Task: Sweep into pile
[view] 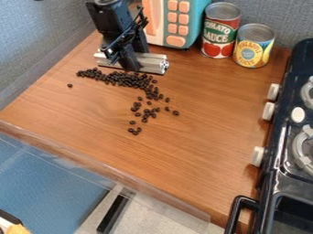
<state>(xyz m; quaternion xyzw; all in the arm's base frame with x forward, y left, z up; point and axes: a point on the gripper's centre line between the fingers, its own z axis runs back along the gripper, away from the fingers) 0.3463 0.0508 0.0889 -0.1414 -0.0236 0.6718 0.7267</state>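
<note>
At the upper left of the wooden counter, the black gripper (127, 64) hangs down, shut on a silver metal bar (151, 63) that is held crosswise above the counter surface. Dark beans (125, 79) form a band just in front of the bar, on the side nearer the camera. From the right end of this band, looser beans (147, 112) trail toward the counter's middle, with a small cluster (134, 131) at the near end. One lone bean (69, 85) sits apart at the left.
Behind the bar stands a teal and white toy appliance (177, 23) with orange buttons. Two cans, one red (220, 29) and one yellow (254, 45), stand to its right. A black toy stove (287, 137) borders the right side. The counter's front edge (110, 169) runs diagonally.
</note>
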